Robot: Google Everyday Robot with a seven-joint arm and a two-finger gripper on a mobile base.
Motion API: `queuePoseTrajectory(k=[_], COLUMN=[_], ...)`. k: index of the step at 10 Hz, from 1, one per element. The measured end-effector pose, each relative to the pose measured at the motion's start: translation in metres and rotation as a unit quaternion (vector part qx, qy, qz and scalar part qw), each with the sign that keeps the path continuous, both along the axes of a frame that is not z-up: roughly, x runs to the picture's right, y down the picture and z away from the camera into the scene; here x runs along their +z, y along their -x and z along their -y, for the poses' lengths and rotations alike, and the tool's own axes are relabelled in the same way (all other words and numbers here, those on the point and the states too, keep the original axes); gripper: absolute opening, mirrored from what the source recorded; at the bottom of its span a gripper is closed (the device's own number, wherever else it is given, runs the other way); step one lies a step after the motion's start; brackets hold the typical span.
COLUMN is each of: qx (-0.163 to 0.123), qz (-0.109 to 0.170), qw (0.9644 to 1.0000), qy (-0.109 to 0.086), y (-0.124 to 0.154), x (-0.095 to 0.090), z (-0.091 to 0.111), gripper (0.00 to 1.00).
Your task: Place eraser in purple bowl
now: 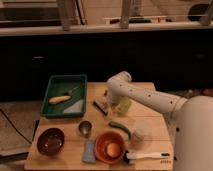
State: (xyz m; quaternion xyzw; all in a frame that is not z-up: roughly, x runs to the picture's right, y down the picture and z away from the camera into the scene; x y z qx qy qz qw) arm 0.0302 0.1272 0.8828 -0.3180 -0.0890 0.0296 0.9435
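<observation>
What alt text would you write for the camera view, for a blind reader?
A white robot arm's gripper hangs over the middle of a wooden table, beside the eraser. The purple bowl sits at the picture's lower left, in front of a green tray.

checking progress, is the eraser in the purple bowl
No, the eraser lies on the table by the end effector, outside the purple bowl.

The pale wooden tabletop (150,125) looks smooth and matt. On it the round dark purple bowl (50,141) has a glossy inside, the small metal cup (84,128) a dull shine and the folded blue cloth (89,151) a soft matt face. The smooth white arm (150,97), plastic by its look, has its hand (111,102) low over the tabletop's middle, just beside the small dark-edged eraser block (100,107).
</observation>
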Motion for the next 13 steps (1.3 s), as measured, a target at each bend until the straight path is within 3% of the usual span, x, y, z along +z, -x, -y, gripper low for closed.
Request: queuePoseTrajectory(k=[6,11,13], qx=[0.048,0.052,0.048], qz=[-0.026,-0.026,-0.023], qw=[0.9984,0.9981,0.9984], qy=[0.016,0.019,0.018], y=[0.011,0.026,0.032], x=[0.015,0.025,0.028], z=[0.002,0.005,0.004], gripper=[0.8,0.8,0.71])
